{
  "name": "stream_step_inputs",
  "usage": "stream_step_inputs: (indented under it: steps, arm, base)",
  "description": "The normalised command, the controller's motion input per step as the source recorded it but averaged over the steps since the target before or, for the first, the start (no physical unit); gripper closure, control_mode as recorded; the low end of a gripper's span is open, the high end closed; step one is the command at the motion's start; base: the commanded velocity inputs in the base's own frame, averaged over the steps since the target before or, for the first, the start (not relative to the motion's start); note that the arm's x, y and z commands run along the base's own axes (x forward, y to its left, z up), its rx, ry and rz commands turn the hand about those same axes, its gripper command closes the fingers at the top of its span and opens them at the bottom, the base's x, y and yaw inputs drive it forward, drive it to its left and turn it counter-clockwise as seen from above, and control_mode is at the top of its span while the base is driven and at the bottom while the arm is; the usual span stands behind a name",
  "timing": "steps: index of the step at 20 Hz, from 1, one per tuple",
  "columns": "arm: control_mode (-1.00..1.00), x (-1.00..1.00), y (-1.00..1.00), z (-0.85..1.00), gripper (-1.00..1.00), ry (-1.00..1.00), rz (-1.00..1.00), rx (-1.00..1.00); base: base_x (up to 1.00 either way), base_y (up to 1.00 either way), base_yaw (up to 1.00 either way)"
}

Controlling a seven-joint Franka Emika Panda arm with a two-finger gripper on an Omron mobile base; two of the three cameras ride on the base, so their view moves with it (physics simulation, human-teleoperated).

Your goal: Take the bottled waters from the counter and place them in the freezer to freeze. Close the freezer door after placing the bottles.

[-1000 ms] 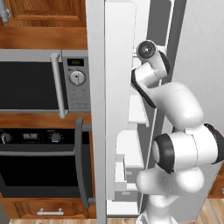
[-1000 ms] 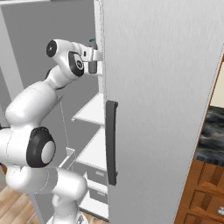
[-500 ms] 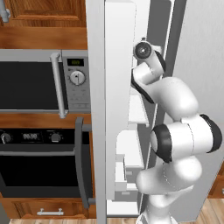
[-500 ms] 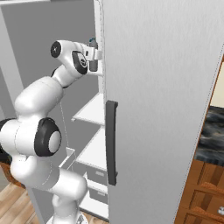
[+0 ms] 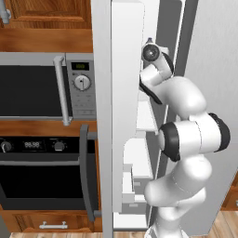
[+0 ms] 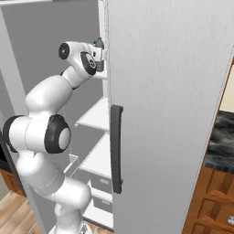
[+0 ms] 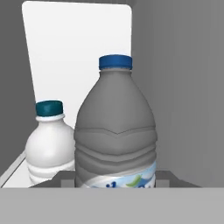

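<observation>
Gripper (image 6: 101,54), reaching inside the tall light-grey freezer (image 6: 169,91), holds one grey blue-capped plastic bottle (image 7: 116,131); a second, whitish teal-capped bottle (image 7: 49,142) stands beside it

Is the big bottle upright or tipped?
Upright: the big bottle stands with its blue cap on top, beside a smaller bottle.

No readable text anywhere: only a blurred blue-green label (image 7: 127,178) low on the near bottle (image 7: 116,131), and small illegible displays on microwave (image 5: 80,66) and oven (image 5: 31,144) beside the freezer door (image 5: 118,116).
</observation>
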Motion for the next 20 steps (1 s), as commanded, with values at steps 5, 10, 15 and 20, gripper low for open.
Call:
stream_step_inputs:
  steps: [5,10,15,20]
  arm:
    - [-1.0,0.14,-0.03,-0.07,1.0,-0.02,0.0,0.0]
    - [-1.0,0.0,-0.01,-0.17,1.0,0.0,0.0,0.0]
    - [-1.0,0.0,0.0,-0.3,1.0,0.03,0.0,-0.01]
    - [-1.0,0.0,0.0,-0.39,1.0,0.01,0.0,-0.06]
  base:
    - [0.0,0.0,0.0]
    - [0.0,0.0,0.0]
    - [0.0,0.0,0.0]
    - [0.0,0.0,0.0]
